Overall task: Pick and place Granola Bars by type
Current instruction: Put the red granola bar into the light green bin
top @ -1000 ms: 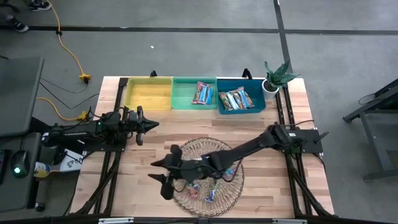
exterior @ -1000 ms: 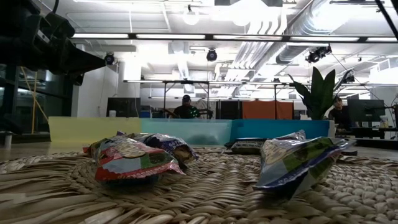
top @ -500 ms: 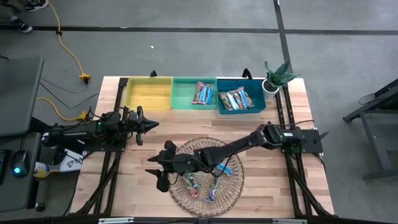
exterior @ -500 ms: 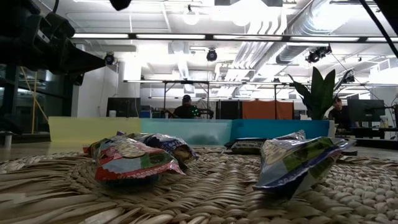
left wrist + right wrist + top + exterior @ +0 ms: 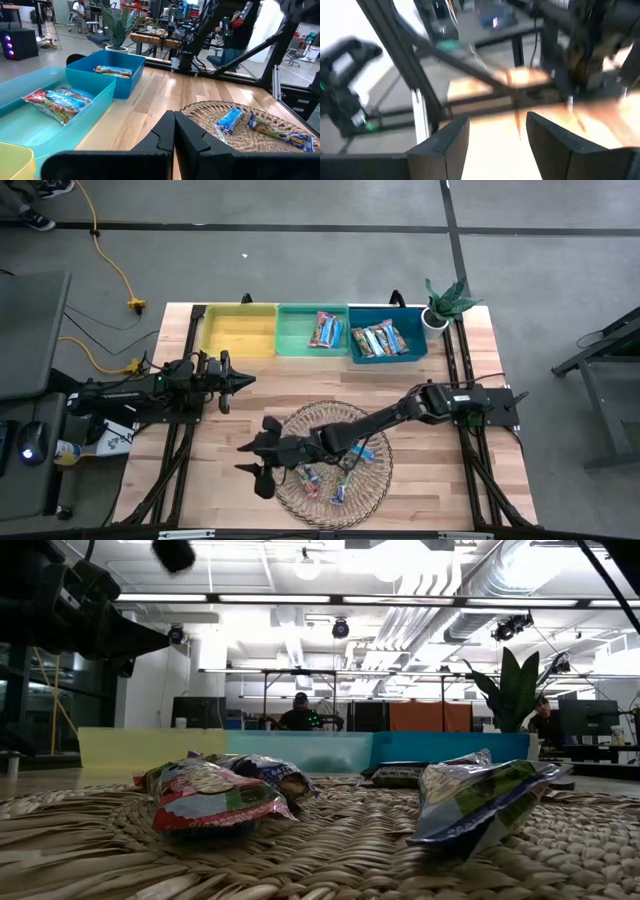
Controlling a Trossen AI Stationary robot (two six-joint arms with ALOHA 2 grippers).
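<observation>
While the left arm waits at the table's left edge, we see its left gripper with fingers pressed together, nothing between them, pointing toward the table's middle. From its wrist view the closed tips aim across bare wood at the woven basket, which sits ahead of it and a bit to one side.

Up past that gripper's far side we have the yellow bin, no bars visible in it. Next over, the green bin holds a pink/red wrapped bar. The blue bin holds several tan-orange bars. A potted plant stands at the table corner just beside the blue bin.

Moving right, the right arm reaches diagonally across the basket. Its right gripper sits over the basket's left rim, jaws parted, and we see nothing held between the fingers. The wrist view is motion-blurred, so we can't tell what lies ahead of it.

Granola Bars remain in the basket, just behind the right gripper and partly under that arm: a light blue one and a dark blue and green one show in the left wrist view. In the low view, a red-wrapped bar and a blue-green one lie on the weave, apart from each other.
</observation>
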